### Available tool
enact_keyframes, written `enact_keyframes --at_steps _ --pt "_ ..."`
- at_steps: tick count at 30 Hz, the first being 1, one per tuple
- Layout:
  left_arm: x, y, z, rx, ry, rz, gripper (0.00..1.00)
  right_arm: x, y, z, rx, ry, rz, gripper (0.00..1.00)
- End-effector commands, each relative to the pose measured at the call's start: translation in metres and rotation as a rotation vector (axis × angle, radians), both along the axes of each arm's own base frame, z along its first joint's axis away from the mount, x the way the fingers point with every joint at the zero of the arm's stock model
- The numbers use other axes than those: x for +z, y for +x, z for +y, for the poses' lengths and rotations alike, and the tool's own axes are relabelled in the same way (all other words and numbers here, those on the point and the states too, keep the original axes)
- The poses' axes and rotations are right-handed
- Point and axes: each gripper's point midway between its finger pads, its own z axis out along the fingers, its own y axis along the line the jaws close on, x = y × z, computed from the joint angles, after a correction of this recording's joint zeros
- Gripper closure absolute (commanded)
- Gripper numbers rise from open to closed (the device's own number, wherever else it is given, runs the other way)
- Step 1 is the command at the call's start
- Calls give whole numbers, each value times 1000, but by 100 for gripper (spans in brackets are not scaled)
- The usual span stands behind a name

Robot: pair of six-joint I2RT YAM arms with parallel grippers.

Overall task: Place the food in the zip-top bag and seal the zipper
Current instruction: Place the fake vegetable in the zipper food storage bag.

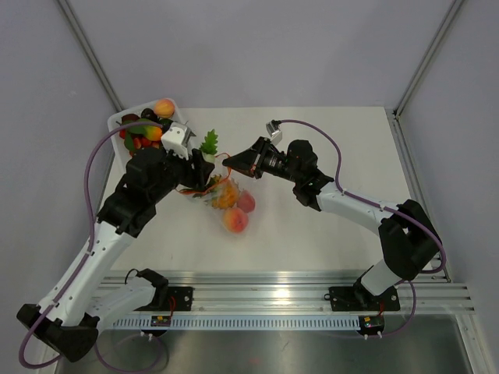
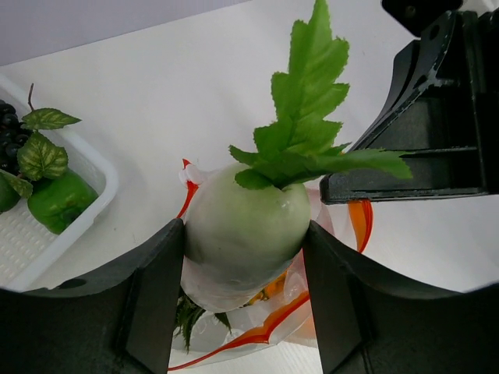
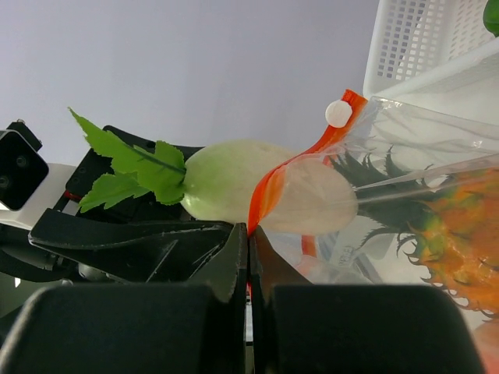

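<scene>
The fingers (image 2: 152,304) of my left gripper (image 2: 243,234) are clamped partway in on a pale radish (image 2: 242,241). Those of my right gripper (image 3: 248,238) are pressed flat together on the edge of the bag (image 3: 421,156).

Well to the left of the bag and beyond it sits the white tray (image 1: 117,118), holding a green fruit (image 2: 58,202) and dark grapes (image 2: 6,136) with leaves.

Nearer, at the bag's open end, I hold the radish by its sides, one finger on each flank. Its green leaves (image 2: 312,132) point away from the bag. Its rounded end shows through the clear plastic just past the zipper (image 3: 269,187), so that end is inside the mouth and the rest is outside.

The bag hangs above the table (image 1: 327,226). The zipper runs up in a curve from my right fingers (image 3: 218,265) to a small white slider (image 3: 338,114) at its top.

Inside the bag, deeper than the radish, is the pineapple (image 3: 460,226), its dark leaves toward the mouth. At the bag's near end lie the red fruit (image 1: 246,202) and the peach (image 1: 235,221), touching each other. From above I cannot tell whether the plastic covers them.

On the right side of the bag's mouth, my right gripper pinches the red strip at its lower end and holds that lip up off the table. It is close to my left gripper, with only the radish and the lip between them.
</scene>
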Motion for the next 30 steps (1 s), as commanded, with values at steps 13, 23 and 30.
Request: enact_keyframes --at_steps 13,23,30 --pt "8 -6 -10 141 -471 88 100 49 -10 -8 16 107 -108 100" --pt "-10 8 15 341 -758 35 100 43 -11 -9 14 114 -92 100" --pt "-8 7 24 392 -928 22 100 41 -8 -5 26 135 -82 100"
